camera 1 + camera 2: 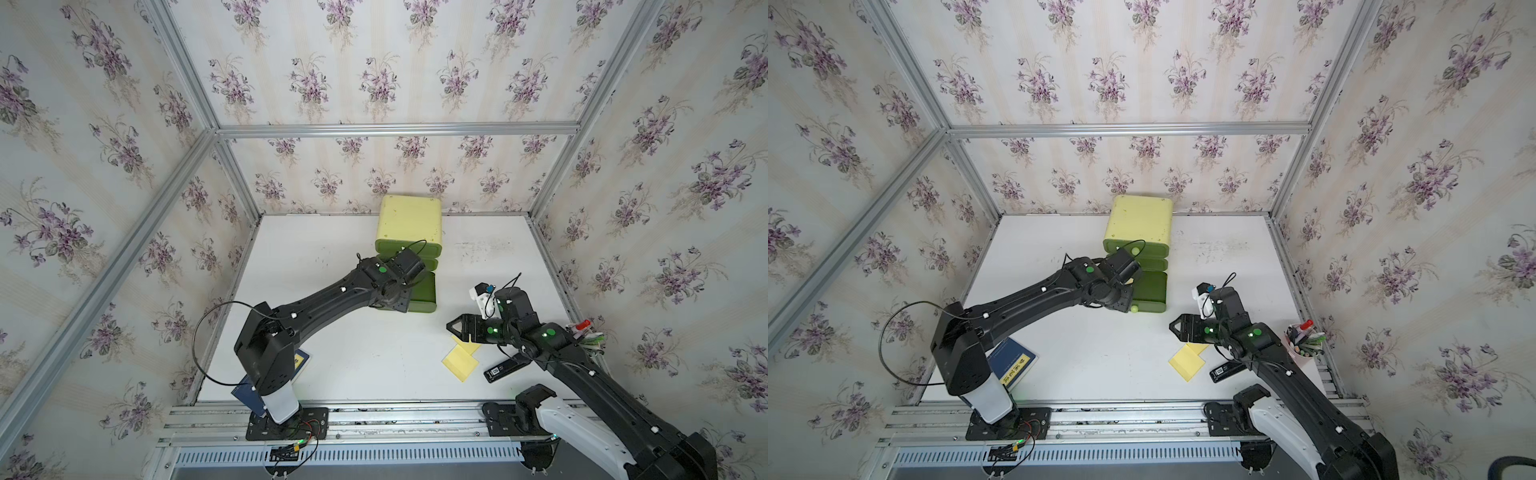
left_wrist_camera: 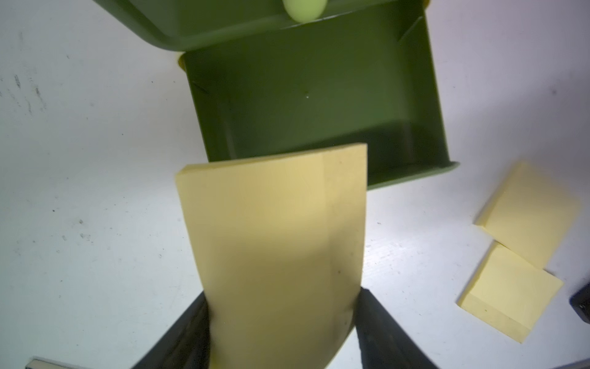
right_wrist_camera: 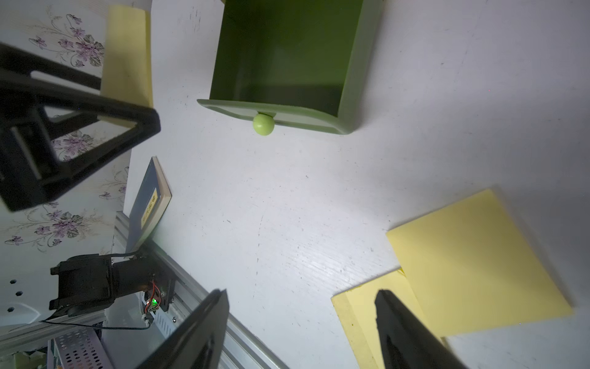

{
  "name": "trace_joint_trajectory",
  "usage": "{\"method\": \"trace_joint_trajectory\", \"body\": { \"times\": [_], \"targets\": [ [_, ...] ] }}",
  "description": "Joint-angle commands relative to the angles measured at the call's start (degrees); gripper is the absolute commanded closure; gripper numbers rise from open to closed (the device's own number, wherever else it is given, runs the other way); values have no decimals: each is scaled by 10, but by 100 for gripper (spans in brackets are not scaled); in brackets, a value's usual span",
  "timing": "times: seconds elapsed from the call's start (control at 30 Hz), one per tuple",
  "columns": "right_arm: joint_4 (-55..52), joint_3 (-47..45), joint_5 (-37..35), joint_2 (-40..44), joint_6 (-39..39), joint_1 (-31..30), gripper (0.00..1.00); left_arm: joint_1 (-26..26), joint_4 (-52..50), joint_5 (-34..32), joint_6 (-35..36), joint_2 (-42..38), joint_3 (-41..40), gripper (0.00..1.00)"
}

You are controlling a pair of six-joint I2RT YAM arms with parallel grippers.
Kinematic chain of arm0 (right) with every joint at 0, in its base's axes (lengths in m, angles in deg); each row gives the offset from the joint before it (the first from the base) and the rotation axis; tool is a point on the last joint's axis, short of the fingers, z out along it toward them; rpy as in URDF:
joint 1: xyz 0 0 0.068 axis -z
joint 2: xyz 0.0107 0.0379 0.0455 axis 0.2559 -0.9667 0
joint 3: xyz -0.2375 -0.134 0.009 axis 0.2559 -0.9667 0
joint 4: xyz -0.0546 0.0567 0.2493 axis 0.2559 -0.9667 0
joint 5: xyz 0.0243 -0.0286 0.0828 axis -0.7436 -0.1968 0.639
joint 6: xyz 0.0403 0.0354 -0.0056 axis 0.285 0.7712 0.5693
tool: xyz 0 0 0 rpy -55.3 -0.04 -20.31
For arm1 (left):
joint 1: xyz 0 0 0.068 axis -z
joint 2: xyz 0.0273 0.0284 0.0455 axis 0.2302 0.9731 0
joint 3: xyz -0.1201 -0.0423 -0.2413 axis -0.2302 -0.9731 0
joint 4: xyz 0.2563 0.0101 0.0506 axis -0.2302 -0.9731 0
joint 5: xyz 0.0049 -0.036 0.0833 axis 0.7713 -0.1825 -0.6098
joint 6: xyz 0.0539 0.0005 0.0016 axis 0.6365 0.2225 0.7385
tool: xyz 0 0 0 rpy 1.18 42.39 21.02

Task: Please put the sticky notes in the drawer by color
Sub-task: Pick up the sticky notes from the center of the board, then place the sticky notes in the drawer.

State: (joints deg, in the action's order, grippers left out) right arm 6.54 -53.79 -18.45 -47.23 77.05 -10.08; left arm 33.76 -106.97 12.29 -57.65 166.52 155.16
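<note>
Left pincer (image 2: 284,294): jaws clamped on the side edges of a yellow sticky note (image 2: 271,223), which is bowed and held in the air near the pulled-out bottom drawer (image 2: 319,105). Drawer cabinet (image 1: 409,222) stands at the table's (image 1: 332,353) 12 o'clock. Right pincer (image 3: 301,291): jaws well apart, gripping nothing, above two loose yellow notes (image 1: 461,361) that touch each other at 4 o'clock.

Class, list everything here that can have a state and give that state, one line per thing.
bottom drawer, pulled open, empty
top drawer, looks shut
left gripper, shut on the held yellow note
held yellow note, clamped and bent
right gripper, open, holding nothing
two table notes, lying flat, overlapping
book, closed
</note>
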Motion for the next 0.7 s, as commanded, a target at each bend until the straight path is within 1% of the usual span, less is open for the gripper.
{"method": "trace_joint_trajectory", "body": {
  "times": [0.0,0.13,0.3,0.47,0.67],
  "targets": [
    [6,2,-4,4,5,-1,23,-10,-17,2,41,28,29,33],
    [10,1,-5,3,6,-1,23,-17,-6,13,41,54,40,33],
    [13,0,-6,-3,3,-1,23,-23,-14,2,44,81,56,32],
    [17,-2,-9,-3,3,-1,23,-26,16,-23,37,83,37,31],
    [17,-3,-8,1,4,-1,23,-37,55,-15,38,87,29,31]
  ]
}}
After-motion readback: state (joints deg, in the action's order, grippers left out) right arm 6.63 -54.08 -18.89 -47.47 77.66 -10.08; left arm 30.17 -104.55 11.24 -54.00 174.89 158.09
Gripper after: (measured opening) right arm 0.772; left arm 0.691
